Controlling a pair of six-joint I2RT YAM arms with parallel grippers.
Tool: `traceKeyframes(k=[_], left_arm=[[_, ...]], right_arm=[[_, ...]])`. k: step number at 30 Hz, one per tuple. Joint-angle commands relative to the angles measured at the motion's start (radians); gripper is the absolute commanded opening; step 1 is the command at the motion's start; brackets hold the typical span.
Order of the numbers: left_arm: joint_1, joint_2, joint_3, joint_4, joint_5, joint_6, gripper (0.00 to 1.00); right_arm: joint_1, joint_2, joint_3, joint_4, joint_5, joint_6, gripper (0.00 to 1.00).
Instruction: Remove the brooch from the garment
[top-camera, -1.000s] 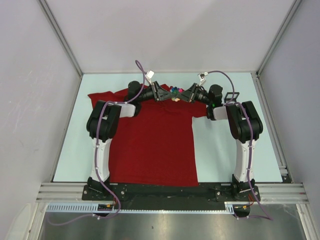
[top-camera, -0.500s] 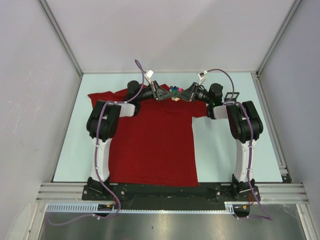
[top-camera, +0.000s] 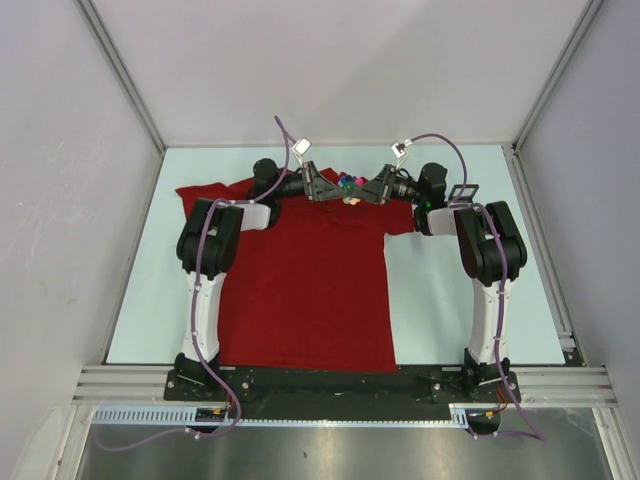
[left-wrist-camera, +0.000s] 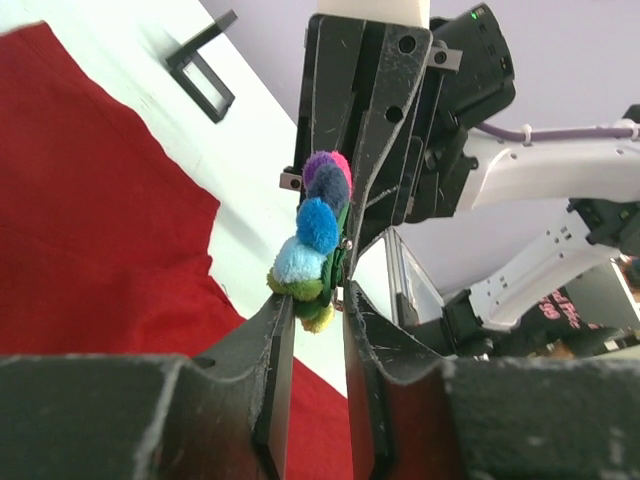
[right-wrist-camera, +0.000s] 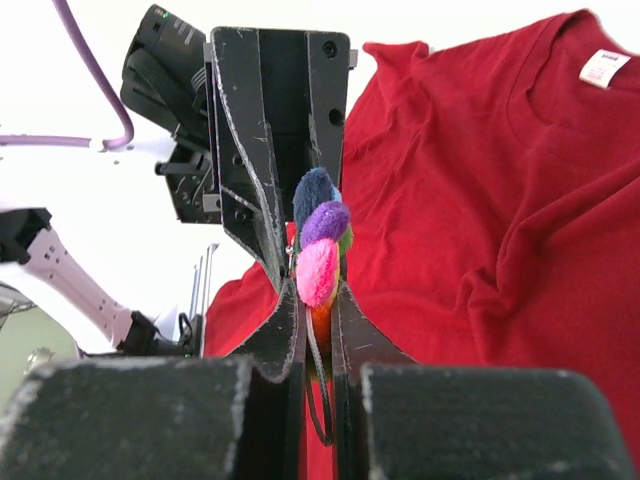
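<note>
Because both grippers crowd over it in the overhead view, the brooch (top-camera: 347, 183) shows there only as a few coloured specks at twelve o'clock of the garment (top-camera: 300, 290), by the neckline. We can tell from the left wrist view that its pin is out of the cloth. The collar itself is hidden under the fingers in the overhead view. The right wrist view cuts the shirt off at its edges, with the white neck label (right-wrist-camera: 605, 68) at two o'clock.

The left gripper (top-camera: 338, 187) comes in from nine o'clock and the right gripper (top-camera: 360, 188) from three o'clock, tip to tip. In the left wrist view, the left gripper's (left-wrist-camera: 312, 310) fingers stand narrowly apart with the lowest beads between them. The fingers have not yet closed on the brooch, so we do not read it as a grip. The right gripper (right-wrist-camera: 318, 300) is clenched on the brooch from the opposite end.

Seen close, the brooch (left-wrist-camera: 320, 235) is a stack of fuzzy round beads. Pink and purple sit at twelve o'clock, then navy, bright blue and pale blue, with green and yellow at six o'clock. From the right wrist, the brooch (right-wrist-camera: 320, 250) shows navy, purple and pink over orange. A thin dark loop hangs below it between the fingers. It is lifted clear of the red folds (left-wrist-camera: 90, 230), with red cloth behind it.
</note>
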Motion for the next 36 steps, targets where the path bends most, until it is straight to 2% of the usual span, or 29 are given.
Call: traceKeyframes(k=[1, 9, 21, 32, 36], left_arm=[[-0.03, -0.015, 0.051, 0.129, 0.089, -0.029, 0.28], [-0.036, -0.01, 0.064, 0.114, 0.087, -0.028, 0.29], [-0.044, 0.031, 0.107, 0.074, 0.101, -0.051, 0.2], [-0.05, 0.022, 0.109, 0.08, 0.113, -0.045, 0.21], [-0.036, -0.001, 0.077, 0.075, 0.078, -0.023, 0.25]], right_arm=[[0.023, -0.005, 0.033, -0.06, -0.03, -0.05, 0.0], [0.05, -0.027, 0.06, -0.215, 0.001, -0.159, 0.0], [0.07, -0.047, 0.069, -0.244, -0.022, -0.212, 0.0], [0.09, -0.058, 0.102, -0.409, 0.013, -0.332, 0.0], [0.083, -0.054, 0.102, -0.404, 0.042, -0.306, 0.0]])
